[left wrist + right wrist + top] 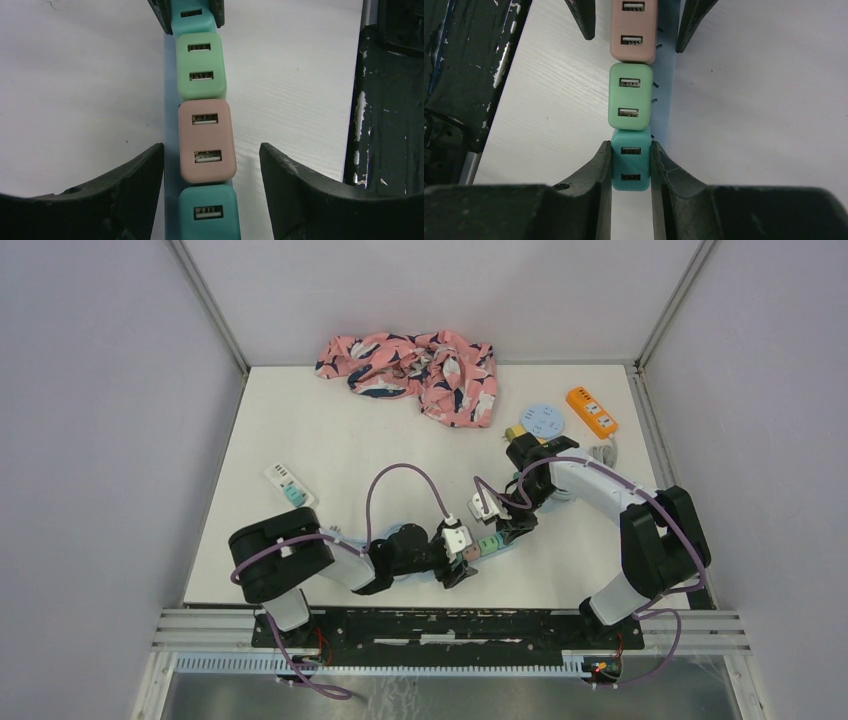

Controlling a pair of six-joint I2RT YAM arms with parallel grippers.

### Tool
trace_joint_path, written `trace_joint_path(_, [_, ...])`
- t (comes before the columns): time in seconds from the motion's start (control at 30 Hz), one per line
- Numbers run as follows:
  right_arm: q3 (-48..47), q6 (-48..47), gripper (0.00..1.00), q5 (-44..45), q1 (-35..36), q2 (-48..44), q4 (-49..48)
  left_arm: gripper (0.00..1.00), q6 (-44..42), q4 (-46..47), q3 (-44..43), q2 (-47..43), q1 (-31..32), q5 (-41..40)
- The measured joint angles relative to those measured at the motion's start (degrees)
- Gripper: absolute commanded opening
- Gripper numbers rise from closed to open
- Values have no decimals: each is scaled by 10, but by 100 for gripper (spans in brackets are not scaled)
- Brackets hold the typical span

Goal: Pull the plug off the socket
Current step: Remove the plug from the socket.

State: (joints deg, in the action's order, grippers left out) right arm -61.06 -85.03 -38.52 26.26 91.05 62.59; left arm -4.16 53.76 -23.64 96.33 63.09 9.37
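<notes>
Black-and-white arms (600, 480), looping purple cables (402, 466), curved black gripper fingers (125, 185); white wrist cameras (457, 537)

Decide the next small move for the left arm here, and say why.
Probably close the left gripper on the pink USB charger: its jaws stand open either side of it, while the right gripper is shut on the teal charger, so bracing first seems wise.

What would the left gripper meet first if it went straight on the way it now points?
Probably the pink rounded plastic charger plug, sitting between the open fingers of the left gripper; depth is unclear, so they may straddle it.
</notes>
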Motion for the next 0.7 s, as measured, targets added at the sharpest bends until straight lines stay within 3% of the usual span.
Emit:
trace_joint_path(0.13, [0, 2, 0, 1, 0, 0, 0, 66, 0, -15, -3, 2, 0, -2])
trace_joint_path(0.27, [0, 4, 0, 5, 0, -1, -1, 40, -6, -32, -10, 2, 0, -15])
trace_joint_path(0.5, [-1, 12, 0, 11, 0, -2, -2, 4, -15, -58, -20, -3, 0, -23])
trace_joint_path(0.7, [-2, 19, 0, 5, -5, -2, -1, 3, -19, -82, -27, -9, 0, -27])
